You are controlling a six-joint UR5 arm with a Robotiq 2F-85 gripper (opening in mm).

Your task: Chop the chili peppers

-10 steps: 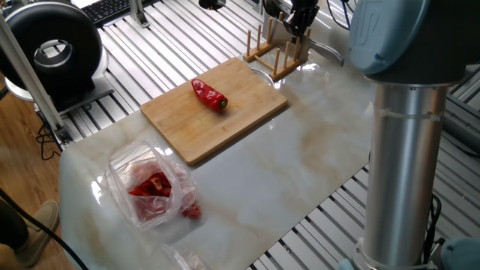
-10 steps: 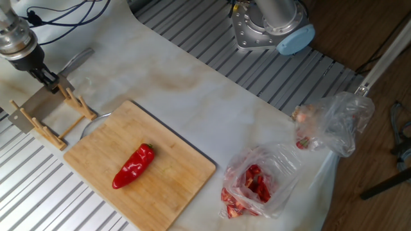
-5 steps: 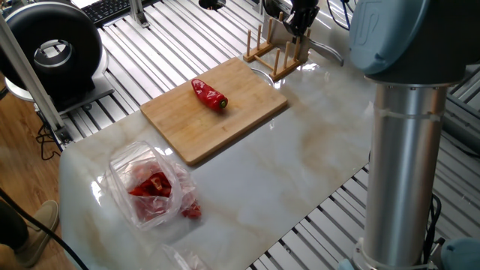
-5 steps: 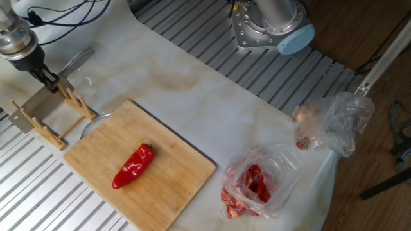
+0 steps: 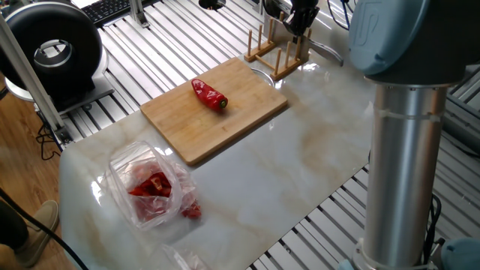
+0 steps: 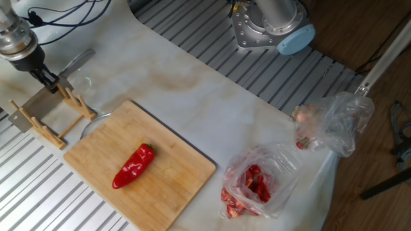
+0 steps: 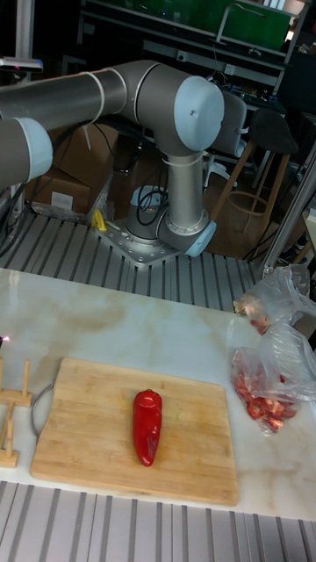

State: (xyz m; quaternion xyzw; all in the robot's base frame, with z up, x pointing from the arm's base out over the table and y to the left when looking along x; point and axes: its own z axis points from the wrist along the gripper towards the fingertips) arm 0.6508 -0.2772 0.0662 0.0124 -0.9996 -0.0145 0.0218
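One glossy red chili pepper [image 5: 208,94] [image 6: 133,165] [image 7: 147,426] with a small green stem lies whole on the bamboo cutting board [image 5: 225,127] [image 6: 173,186] [image 7: 88,413]. My gripper [image 5: 300,22] [image 6: 50,79] is away from it, down at the wooden rack [image 5: 277,56] [image 6: 45,125] beyond the board's end. Its fingers stand close together on the top edge of the grey knife [image 6: 35,102] that stands in the rack, with the metal handle [image 6: 77,61] sticking out behind. The gripper is outside the tall view.
A see-through bag of red pieces [image 5: 146,184] [image 6: 260,183] [image 7: 272,378] lies on the marble top past the board. A second crumpled bag [image 6: 334,122] [image 7: 276,299] sits near the table edge. The arm's base column [image 5: 405,150] [image 7: 167,219] stands beside the table.
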